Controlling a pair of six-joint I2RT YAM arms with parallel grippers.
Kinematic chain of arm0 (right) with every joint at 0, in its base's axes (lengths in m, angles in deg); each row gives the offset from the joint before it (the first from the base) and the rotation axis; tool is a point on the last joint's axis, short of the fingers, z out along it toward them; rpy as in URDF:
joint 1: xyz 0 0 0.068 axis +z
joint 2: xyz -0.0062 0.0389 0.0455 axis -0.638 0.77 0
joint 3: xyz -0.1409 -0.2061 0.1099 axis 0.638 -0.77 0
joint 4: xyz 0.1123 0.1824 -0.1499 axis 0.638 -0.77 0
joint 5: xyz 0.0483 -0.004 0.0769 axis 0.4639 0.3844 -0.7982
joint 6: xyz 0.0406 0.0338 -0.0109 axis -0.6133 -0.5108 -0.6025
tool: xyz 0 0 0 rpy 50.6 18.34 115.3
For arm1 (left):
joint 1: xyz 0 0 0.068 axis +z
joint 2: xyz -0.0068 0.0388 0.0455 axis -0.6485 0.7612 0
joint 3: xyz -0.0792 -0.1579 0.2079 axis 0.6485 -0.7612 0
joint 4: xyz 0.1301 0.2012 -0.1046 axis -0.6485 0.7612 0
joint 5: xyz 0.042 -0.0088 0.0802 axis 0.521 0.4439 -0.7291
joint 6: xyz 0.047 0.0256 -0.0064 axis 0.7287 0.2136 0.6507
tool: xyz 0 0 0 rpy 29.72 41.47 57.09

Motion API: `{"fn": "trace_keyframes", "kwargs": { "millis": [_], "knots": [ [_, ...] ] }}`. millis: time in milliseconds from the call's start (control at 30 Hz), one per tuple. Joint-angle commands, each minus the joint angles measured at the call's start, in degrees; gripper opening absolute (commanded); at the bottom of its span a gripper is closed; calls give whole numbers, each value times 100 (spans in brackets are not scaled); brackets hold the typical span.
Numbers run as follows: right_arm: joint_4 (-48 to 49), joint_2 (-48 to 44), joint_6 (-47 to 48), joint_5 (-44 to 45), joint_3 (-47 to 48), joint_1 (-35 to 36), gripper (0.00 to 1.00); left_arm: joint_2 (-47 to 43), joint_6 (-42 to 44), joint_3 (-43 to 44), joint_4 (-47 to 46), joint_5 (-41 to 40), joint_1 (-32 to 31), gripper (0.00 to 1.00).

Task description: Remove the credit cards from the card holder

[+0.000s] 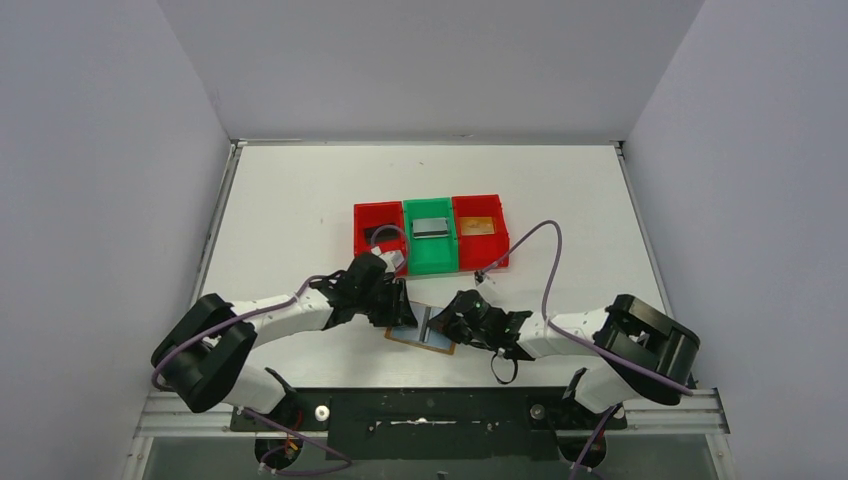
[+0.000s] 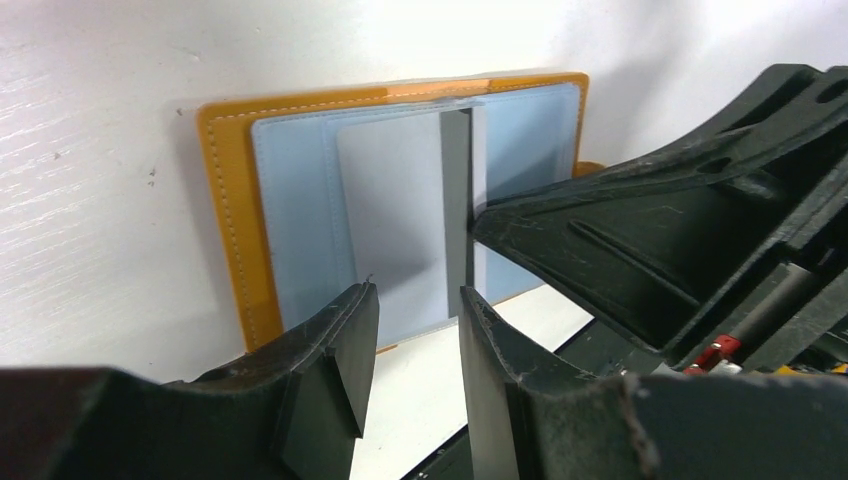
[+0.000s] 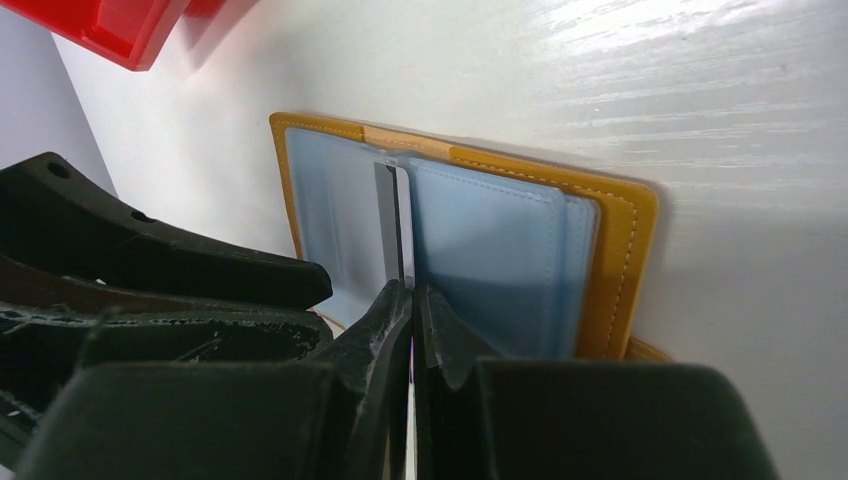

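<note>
Right now everything turns on the thin grey plastic card (image 3: 391, 215), which lies nearly flat in the left pocket of the small flat orange-tan book-style card holder (image 2: 300, 190). The holder lies open on the white table (image 1: 300, 200) at its near middle, pale blue-grey panels up, with its long axis running left to right. The card's long edge runs across that axis, roughly near to far. The right gripper (image 3: 410, 292) reaches in from the right and is clenched on the card's edge. The left gripper (image 2: 418, 305) sits just left of the card's edge over the left panel, its jaws parted and grasping nothing. The right arm therefore looks the one to lift the card clear. The green plastic bin (image 1: 431, 258) lies on the far side of the holder.
</note>
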Motion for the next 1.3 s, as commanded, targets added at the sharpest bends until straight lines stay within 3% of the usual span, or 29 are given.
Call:
{"fn": "trace_keyframes", "kwargs": {
  "millis": [0, 500, 867, 1133, 1267],
  "knots": [
    [-148, -267, -78, 267, -118, -20, 1, 84, 189, 94, -256, -70, -28, 35],
    [-10, -206, -96, 175, -197, -32, 1, 215, 128, 281, -671, 200, -342, 34],
    [-380, -613, 18, 276, -151, -52, 1, 360, -209, -2, 169, -1269, -351, 30],
    [-355, -877, -128, 282, -437, -53, 2, 460, -171, 91, 251, -1292, -353, 29],
    [-14, -762, -213, 242, -529, -55, 7, 517, -66, 88, 193, -1136, -361, 24]
  ]
}}
